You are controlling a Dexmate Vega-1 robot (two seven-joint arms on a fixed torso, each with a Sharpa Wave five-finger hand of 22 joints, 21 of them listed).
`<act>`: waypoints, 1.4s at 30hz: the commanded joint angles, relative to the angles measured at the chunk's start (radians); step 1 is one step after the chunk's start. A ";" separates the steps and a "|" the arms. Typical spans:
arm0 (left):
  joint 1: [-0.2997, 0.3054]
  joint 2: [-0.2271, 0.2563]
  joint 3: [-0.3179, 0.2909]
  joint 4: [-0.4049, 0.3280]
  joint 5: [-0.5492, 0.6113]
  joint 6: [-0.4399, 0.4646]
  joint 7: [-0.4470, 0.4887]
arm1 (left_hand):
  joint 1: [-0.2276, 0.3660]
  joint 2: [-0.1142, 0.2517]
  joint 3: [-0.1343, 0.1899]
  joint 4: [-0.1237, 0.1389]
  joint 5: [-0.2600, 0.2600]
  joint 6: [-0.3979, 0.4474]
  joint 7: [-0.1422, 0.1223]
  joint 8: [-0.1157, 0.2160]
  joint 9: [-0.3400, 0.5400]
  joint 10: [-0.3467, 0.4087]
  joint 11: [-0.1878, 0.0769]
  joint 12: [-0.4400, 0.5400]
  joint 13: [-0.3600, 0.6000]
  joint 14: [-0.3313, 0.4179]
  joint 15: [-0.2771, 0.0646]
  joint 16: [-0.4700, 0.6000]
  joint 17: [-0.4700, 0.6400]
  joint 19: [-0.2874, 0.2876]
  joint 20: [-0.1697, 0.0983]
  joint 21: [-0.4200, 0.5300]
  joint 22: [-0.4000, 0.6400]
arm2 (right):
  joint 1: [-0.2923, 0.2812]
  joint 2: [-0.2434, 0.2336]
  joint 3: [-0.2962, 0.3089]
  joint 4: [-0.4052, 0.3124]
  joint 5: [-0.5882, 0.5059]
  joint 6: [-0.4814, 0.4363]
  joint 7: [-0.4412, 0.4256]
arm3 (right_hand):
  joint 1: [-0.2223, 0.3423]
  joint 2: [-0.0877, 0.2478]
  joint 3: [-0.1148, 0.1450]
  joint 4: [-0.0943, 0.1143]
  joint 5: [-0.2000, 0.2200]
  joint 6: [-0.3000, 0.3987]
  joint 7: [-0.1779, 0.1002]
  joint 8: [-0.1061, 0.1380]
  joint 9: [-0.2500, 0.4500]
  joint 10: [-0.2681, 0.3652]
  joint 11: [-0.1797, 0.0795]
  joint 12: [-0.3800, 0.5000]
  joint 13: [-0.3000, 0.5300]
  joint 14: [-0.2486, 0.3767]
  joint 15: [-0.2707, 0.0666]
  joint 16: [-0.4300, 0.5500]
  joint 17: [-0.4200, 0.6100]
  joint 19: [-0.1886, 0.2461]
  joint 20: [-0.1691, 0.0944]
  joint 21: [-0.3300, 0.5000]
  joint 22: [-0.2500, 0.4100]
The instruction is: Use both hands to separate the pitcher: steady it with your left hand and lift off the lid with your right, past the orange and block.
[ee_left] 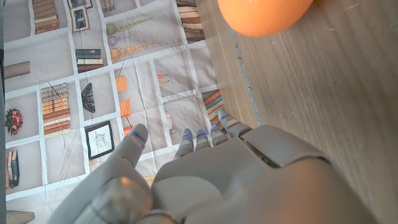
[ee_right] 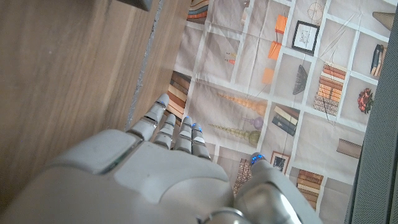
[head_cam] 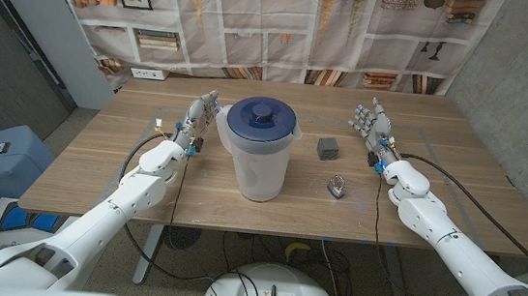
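Head view, one lidded pitcher, one block, left hand and right hand empty, fingers apart.

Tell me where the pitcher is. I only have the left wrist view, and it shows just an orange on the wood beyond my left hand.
Observer: The pitcher stands mid-table, to the right of your left hand. The hand is not touching it.
Operator: Is its lid on?
Observer: Yes, the blue lid sits on top of the pitcher.
Operator: And what's on the lid's right side?
Observer: A dark block sits on the table between the pitcher and the right hand, which is open and holds nothing.
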 commanded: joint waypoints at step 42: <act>0.150 0.245 -0.112 -0.176 -0.152 -0.004 -0.315 | 0.155 -0.034 0.023 -0.216 -0.013 0.161 -0.052 0.022 0.004 0.175 -0.087 0.022 0.005 0.144 -0.073 0.016 0.006 0.116 0.015 0.000 0.003 | -0.060 0.008 -0.002 -0.071 -0.059 0.018 -0.117 | 0.012 0.012 0.014 -0.007 0.015 0.014 -0.005 0.006 0.002 0.006 0.000 0.009 -0.008 0.012 -0.013 0.010 -0.023 0.014 -0.015 -0.026 0.004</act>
